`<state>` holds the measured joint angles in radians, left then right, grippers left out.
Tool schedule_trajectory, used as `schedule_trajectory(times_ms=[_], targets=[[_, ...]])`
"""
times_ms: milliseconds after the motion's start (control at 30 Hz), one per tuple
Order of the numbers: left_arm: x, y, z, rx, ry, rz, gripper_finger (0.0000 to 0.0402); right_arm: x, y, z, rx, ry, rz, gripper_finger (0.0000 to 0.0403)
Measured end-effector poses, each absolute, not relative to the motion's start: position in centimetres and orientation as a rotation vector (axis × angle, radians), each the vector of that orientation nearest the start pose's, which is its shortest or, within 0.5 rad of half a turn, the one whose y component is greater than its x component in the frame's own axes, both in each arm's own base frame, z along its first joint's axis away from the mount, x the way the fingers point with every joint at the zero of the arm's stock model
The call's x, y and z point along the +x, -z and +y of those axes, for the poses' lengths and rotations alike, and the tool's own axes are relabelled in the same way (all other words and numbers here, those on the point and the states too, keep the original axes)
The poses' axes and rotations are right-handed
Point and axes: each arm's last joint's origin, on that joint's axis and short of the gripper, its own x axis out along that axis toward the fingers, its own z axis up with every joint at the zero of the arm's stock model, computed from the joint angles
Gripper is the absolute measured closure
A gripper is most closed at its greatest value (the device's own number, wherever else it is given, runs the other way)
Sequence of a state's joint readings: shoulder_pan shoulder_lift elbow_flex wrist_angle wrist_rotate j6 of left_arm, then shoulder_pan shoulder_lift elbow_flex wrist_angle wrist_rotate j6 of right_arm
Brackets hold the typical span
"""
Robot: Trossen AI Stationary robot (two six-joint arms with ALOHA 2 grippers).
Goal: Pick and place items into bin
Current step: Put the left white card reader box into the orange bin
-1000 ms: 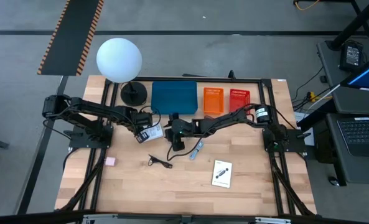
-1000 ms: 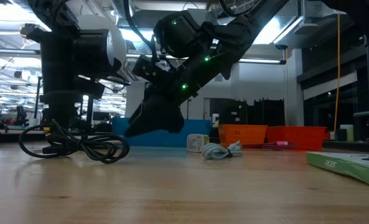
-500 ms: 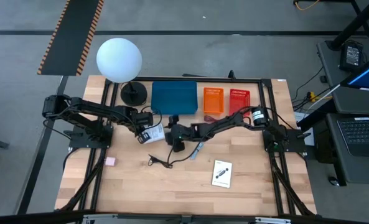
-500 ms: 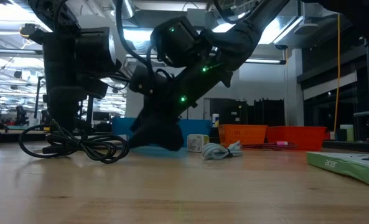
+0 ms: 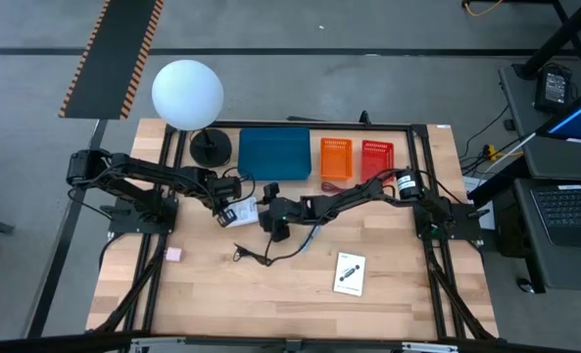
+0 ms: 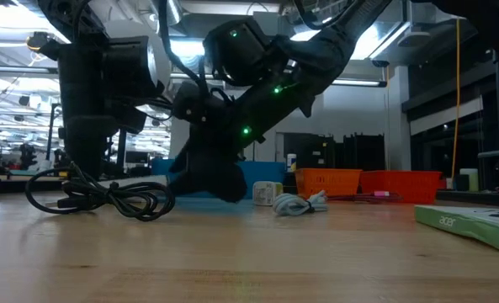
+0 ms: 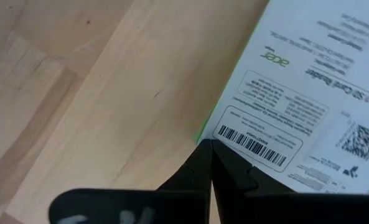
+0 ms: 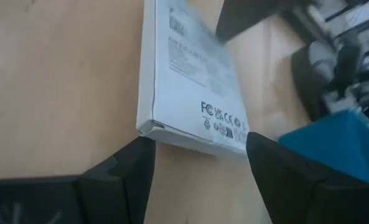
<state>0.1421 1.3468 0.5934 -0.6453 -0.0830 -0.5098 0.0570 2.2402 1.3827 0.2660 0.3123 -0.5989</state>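
Observation:
A flat white printed card box [image 5: 244,211] lies on the table in front of the blue bin [image 5: 274,154]. My left gripper [image 5: 230,212] is shut at its left edge. My right gripper [image 5: 270,218] is open at its right end; in the right wrist view its fingers [image 8: 131,165] stand on either side of the box's end [image 8: 190,134], and I cannot tell whether they touch it. A black cable piece [image 5: 254,255], a second white card [image 5: 350,274], a pink block [image 5: 173,254] and a blue-white stick [image 6: 299,203] lie on the table. My left gripper's shut fingertips [image 7: 209,149] meet the box's green-lined edge beside the barcode label [image 7: 249,144]. They point almost straight down, on an arm that reaches in from the table's left. The box lies flat on the table. Whether they press on it or only touch it, I cannot tell.
An orange bin [image 5: 334,159] and a red bin [image 5: 376,155] stand right of the blue bin at the far edge. A white globe lamp [image 5: 187,94] stands on its black base [image 5: 210,147] at the far left. Bare wood lies along the near edge.
My right gripper has gone down a little and toward the near edge, staying at the card box, and its arm now lies over the blue-white stick in the high view. The box and my left gripper have stayed where they were.

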Motion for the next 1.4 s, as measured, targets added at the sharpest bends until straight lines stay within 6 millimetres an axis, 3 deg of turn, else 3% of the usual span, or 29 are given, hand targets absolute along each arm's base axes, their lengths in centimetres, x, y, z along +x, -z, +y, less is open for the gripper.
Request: schedule_trajectory(times_ms=[400,1000,1400], targets=[[19.7,-14.2,3.1,-0.467,-0.533,1.304,0.0401,47.2,-11.6,1.9,-0.704,0.024,0.574,0.0189],[20.3,-14.3,3.1,-0.402,-0.458,1.257,0.0398,47.2,-11.9,2.1,-0.694,-0.022,0.554,0.0387],[20.4,-15.5,2.9,-0.284,-0.379,1.183,0.0399,46.0,-13.8,1.9,-0.698,-0.034,0.67,0.039]])
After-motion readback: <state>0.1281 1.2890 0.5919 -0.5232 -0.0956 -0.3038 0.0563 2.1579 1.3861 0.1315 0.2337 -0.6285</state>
